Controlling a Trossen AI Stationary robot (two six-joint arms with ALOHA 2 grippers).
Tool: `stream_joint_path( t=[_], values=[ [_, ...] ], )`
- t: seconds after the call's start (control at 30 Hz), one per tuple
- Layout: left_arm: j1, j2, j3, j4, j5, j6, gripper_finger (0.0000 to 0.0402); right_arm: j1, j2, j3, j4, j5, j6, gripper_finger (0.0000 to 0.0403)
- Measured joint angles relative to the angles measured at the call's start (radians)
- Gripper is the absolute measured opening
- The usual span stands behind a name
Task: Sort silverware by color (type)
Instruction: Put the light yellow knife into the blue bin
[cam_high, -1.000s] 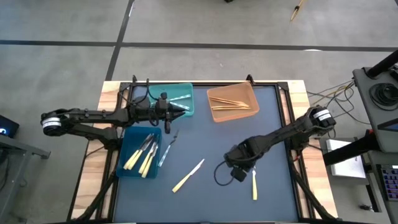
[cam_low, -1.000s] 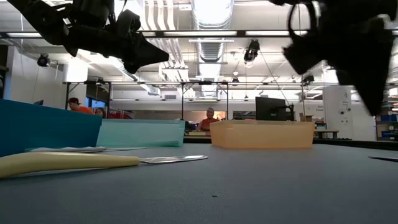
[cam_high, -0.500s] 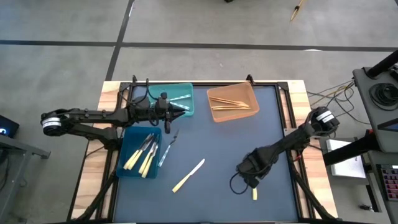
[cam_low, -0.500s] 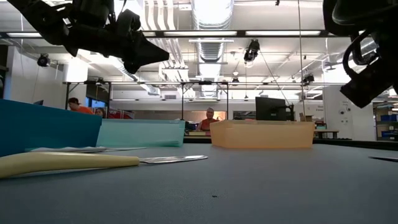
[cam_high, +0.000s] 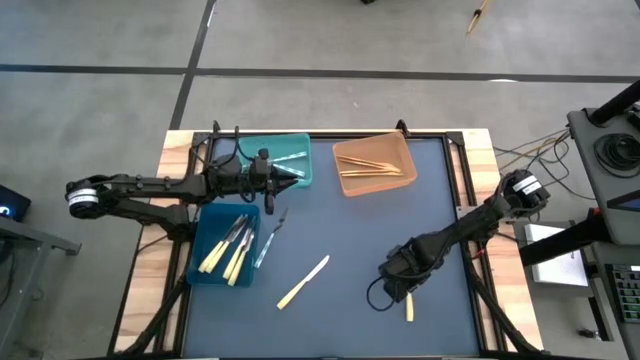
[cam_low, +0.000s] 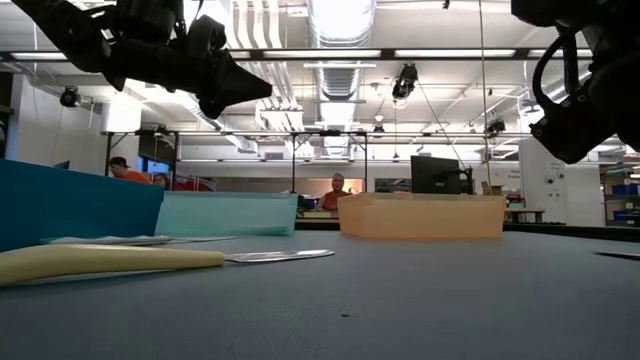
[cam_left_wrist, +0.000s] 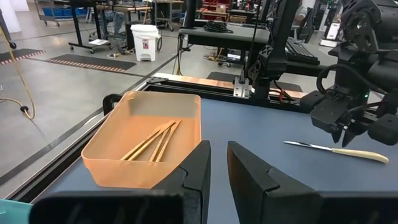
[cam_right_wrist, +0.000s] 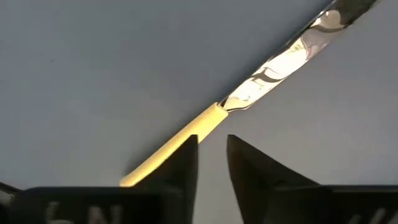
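Left gripper (cam_high: 296, 174) hangs over the teal bin (cam_high: 292, 147), jaws a narrow slit apart and holding nothing. Below it the blue bin (cam_high: 205, 231) has a few yellow-handled pieces (cam_high: 228, 250), and a silvery piece (cam_high: 268, 240) lies just beside its wall. A yellow-handled knife (cam_high: 303, 281) sits loose mid-counter, the orange bin (cam_high: 358, 184) with tan pieces (cam_high: 375, 165) further back. Right gripper (cam_high: 400, 290) sits low over another yellow-handled knife (cam_right_wrist: 205, 127), jaws slightly parted with the handle under the left finger, not between them; can't tell if they're touching it. The counter (cam_high: 440, 200) is a dark blue mat. Open workshop behind, people seated at benches (cam_low: 335, 190).
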Motion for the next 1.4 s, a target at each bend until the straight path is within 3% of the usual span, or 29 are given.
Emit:
stream_joint_path(
  t=[0.27, 0.47, 0.63, 1.17, 1.4],
  values=[
    [0.0, 0.0, 0.0, -0.001, 0.0, 0.0, 0.0038, 0.0, 0.004, -0.037, 0.069, 0.001, 0.027, 0.0173],
    [0.0, 0.0, 0.0, -0.001, 0.0, 0.0, 0.0038, 0.0, 0.003, -0.093, 0.189, 0.012, 0.079, 0.0192],
    [0.001, 0.0, 0.0, -0.001, 0.0, 0.0, 0.0038, 0.0, 0.001, -0.113, 0.19, 0.028, 0.111, 0.017],
    [0.001, 0.001, 0.0, 0.008, -0.002, 0.0, 0.0038, 0.002, 0.003, -0.118, 0.175, 0.107, 0.006, 0.0024],
    [0.001, 0.001, 0.0, 0.008, -0.003, 0.0, 0.0038, 0.0, -0.008, -0.113, 0.179, 0.121, -0.05, 0.0019]
  ],
)
